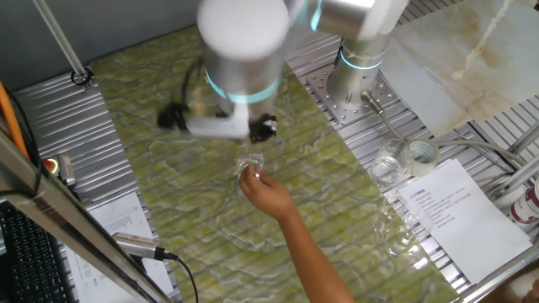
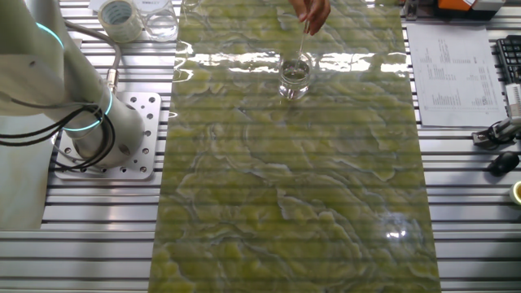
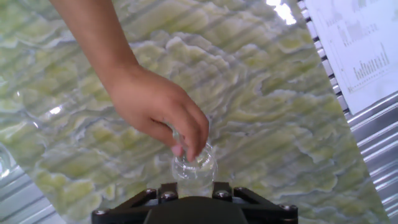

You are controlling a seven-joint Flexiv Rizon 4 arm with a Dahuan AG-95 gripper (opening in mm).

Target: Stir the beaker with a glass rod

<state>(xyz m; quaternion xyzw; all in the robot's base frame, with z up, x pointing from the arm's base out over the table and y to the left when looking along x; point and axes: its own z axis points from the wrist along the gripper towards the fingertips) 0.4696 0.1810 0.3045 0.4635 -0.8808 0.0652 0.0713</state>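
Observation:
The beaker is a small clear glass standing on the green marbled mat; it also shows as the beaker and the beaker. A person's hand reaches over it from above and pinches the thin glass rod, whose lower end dips into the beaker. My gripper hangs just behind the beaker, apart from it. Only its two dark finger stubs show at the bottom edge of the hand view, standing a little apart with nothing between them. In one fixed view the gripper is blurred.
Other clear glass vessels and a tape roll sit by the mat's edge near the arm's base. A printed sheet lies on the slatted metal table. The person's forearm crosses the mat.

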